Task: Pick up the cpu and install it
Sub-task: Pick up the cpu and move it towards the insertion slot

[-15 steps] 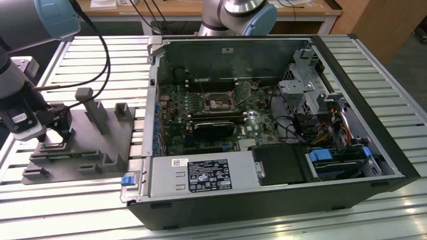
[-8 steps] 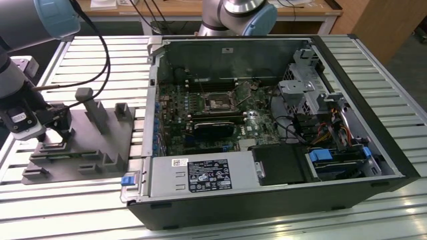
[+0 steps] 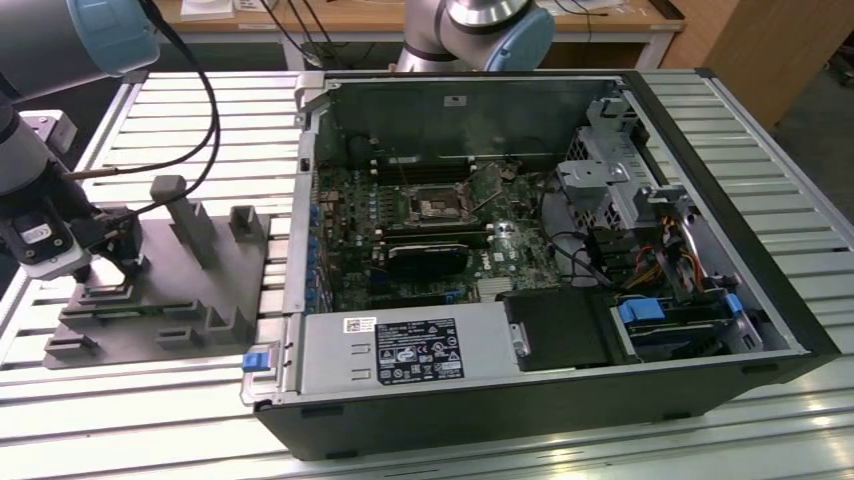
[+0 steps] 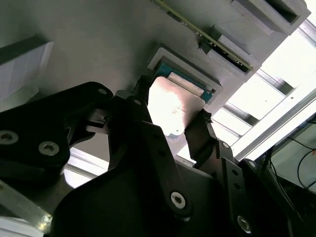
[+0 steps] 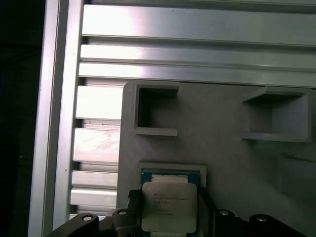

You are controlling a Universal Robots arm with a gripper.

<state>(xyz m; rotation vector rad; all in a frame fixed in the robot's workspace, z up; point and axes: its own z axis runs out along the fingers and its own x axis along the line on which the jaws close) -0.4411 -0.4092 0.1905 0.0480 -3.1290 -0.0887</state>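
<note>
cpu [image 5: 169,206] | clamped by gripper [image 4: 173,106] | at grey fixture [image 5: 217,123] | slatted aluminium table [image 5: 197,24]

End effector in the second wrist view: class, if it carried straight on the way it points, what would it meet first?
Most likely the cpu, right ahead of the end effector, with the grey fixture behind it; depth is unclear.

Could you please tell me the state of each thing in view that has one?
gripper: shut on the cpu's sides.
cpu: gripped, at a recess in the grey fixture.
computer case: open, side cover off.
motherboard socket: looks empty, dark centre.
</note>
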